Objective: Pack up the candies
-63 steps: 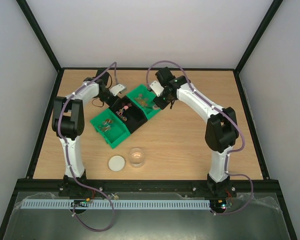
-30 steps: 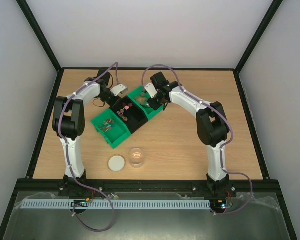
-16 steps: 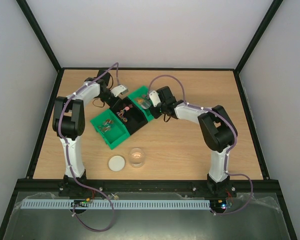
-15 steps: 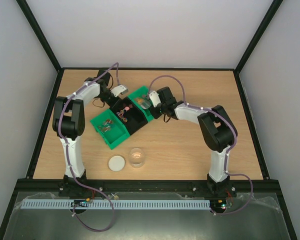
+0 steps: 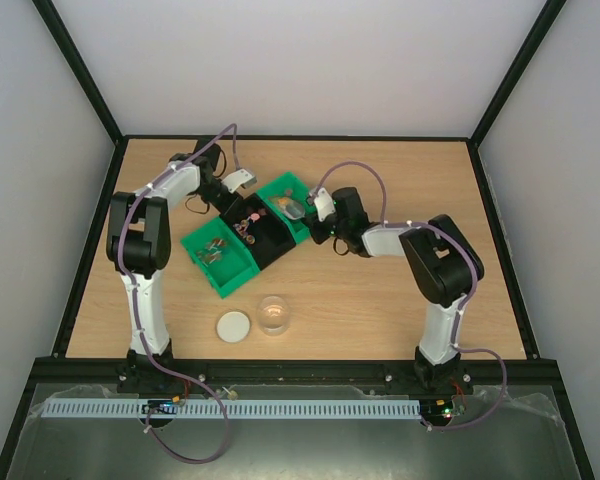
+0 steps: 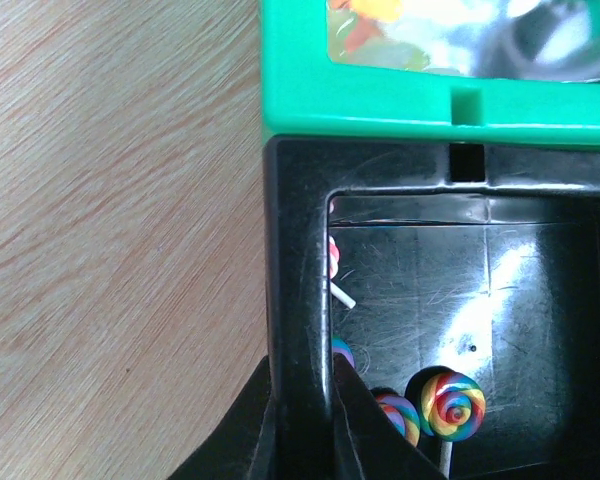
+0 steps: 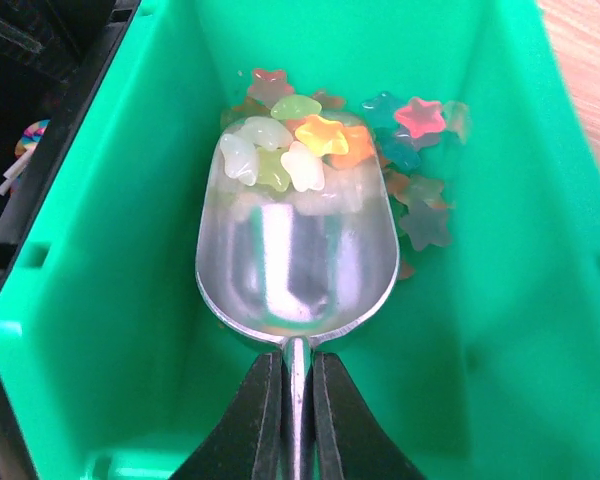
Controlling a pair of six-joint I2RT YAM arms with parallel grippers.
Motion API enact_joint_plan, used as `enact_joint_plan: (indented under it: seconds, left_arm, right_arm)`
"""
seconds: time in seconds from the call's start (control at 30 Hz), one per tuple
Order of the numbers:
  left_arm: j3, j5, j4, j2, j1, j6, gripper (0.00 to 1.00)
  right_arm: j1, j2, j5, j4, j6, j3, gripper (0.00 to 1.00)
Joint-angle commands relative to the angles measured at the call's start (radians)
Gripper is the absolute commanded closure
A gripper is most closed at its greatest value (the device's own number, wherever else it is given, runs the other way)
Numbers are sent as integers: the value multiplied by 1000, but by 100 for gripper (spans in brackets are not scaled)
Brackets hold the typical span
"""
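Star-shaped mixed-colour candies (image 7: 302,150) lie in the scoop (image 7: 295,275) and green bin (image 7: 525,250).

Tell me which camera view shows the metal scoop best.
Right wrist: the metal scoop sits centre frame, star-shaped candies heaped at its tip, handle pinched by the right gripper inside the green bin. Top external shows only a tiny glint; left wrist, a blurred patch at most.

Right hand (image 5: 311,210) holds a scoop (image 5: 292,206) in the far green bin (image 5: 277,188).

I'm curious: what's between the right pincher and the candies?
A metal scoop: the right gripper pinches its handle, and its bowl reaches the candies in the green bin, shown in the right wrist view.
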Motion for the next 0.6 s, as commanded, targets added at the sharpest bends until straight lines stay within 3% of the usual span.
enact_joint_plan:
  seconds: [0.0, 0.57]
  left_arm:
    - [50, 58, -21, 17, 16, -15, 98]
    - [65, 36, -44, 32, 26, -3, 98]
  right_arm:
    - [-39, -56, -63, 58, 37, -81, 99]
    - [-100, -227, -195, 275, 51, -293, 99]
